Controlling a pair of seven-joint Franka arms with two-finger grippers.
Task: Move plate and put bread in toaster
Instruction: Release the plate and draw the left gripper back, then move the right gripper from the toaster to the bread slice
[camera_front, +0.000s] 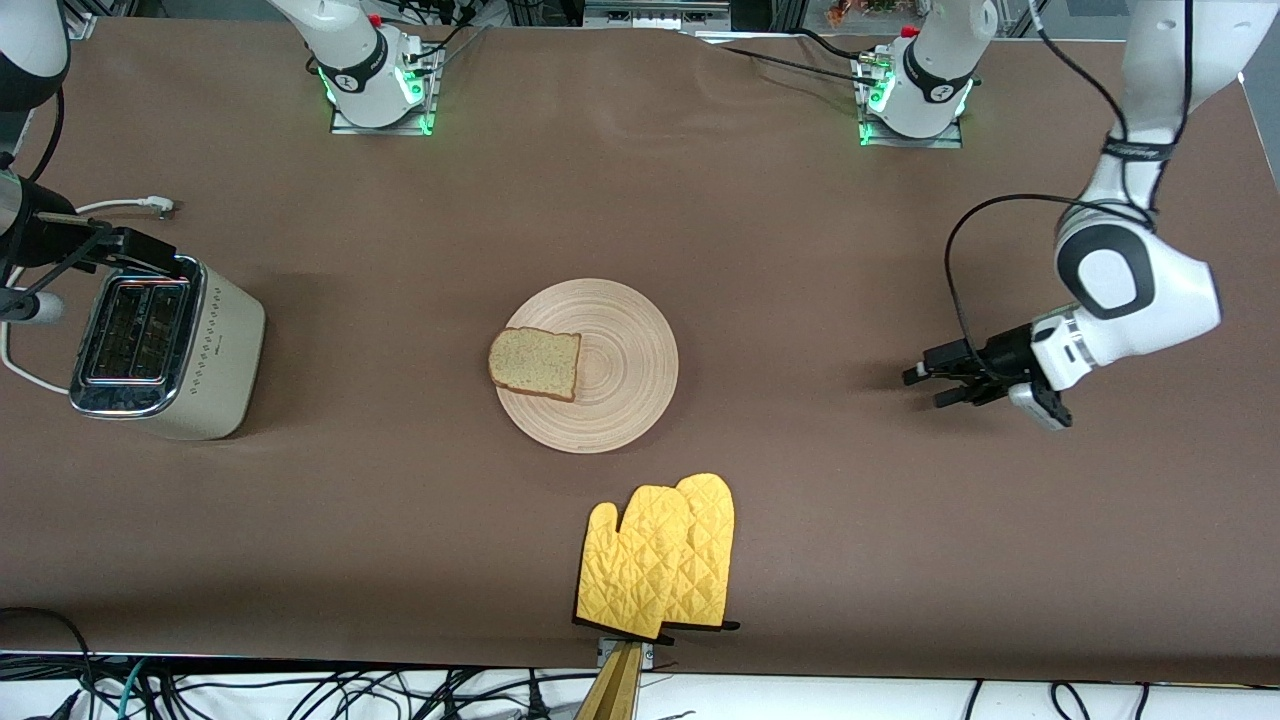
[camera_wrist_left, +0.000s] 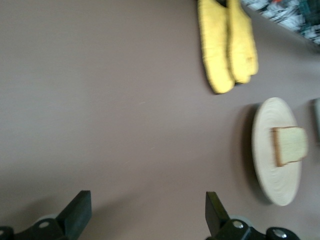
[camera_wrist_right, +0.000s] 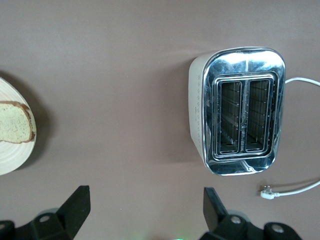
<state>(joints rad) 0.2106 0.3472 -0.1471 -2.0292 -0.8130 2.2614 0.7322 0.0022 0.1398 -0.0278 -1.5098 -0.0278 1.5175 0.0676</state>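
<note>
The round wooden plate lies mid-table, and the bread rests on its edge toward the right arm's end. The cream toaster with a chrome top stands at that end, both slots empty. My left gripper hangs open well above bare table toward the left arm's end and points at the plate and bread. My right gripper is open, up in the air by the toaster, with only tabletop between its fingers. The plate's rim and the bread show in the right wrist view.
A pair of yellow oven mitts lies near the table's front edge, nearer to the front camera than the plate. The toaster's white cord and plug trail on the table farther from the camera than the toaster.
</note>
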